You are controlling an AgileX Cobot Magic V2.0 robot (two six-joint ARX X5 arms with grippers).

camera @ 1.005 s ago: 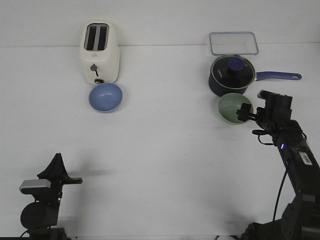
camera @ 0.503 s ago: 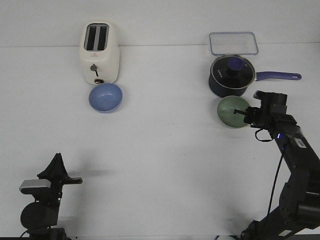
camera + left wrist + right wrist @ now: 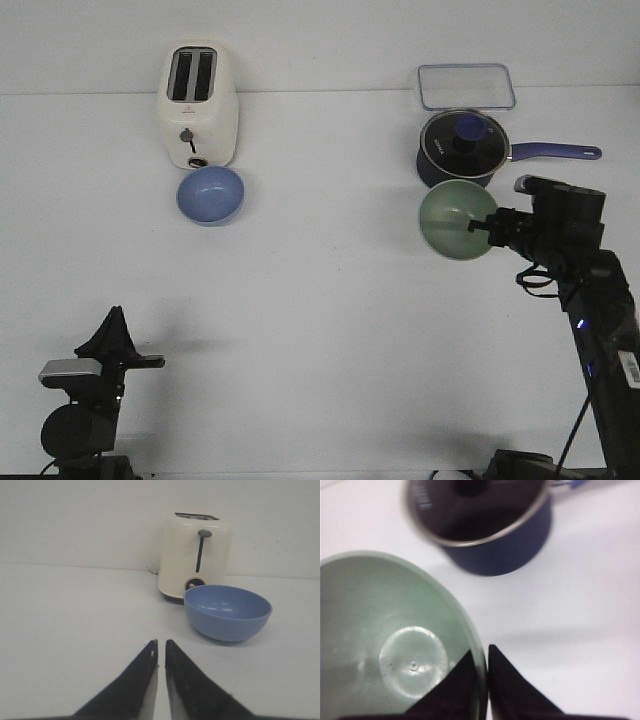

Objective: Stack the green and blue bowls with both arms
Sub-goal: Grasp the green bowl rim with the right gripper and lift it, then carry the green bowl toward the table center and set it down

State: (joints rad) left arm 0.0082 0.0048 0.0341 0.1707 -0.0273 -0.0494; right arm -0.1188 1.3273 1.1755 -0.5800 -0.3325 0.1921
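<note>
My right gripper (image 3: 482,227) (image 3: 480,652) is shut on the rim of the green bowl (image 3: 453,219) (image 3: 385,635), one finger inside and one outside. The bowl hangs tilted above the table, just in front of the saucepan. The blue bowl (image 3: 210,194) (image 3: 227,611) rests on the table in front of the toaster, at the far left. Low at the near left, my left gripper (image 3: 112,335) (image 3: 160,644) is shut with nothing between its fingers, well short of the blue bowl.
A cream toaster (image 3: 198,104) (image 3: 196,555) stands behind the blue bowl. A dark navy saucepan (image 3: 465,148) (image 3: 485,525) with a glass lid and blue handle sits behind the green bowl. A clear rectangular lid (image 3: 466,85) lies at the back right.
The right gripper has lifted the green bowl off the table and tipped it, so its inside now faces the camera. The left arm and the blue bowl have not moved.
</note>
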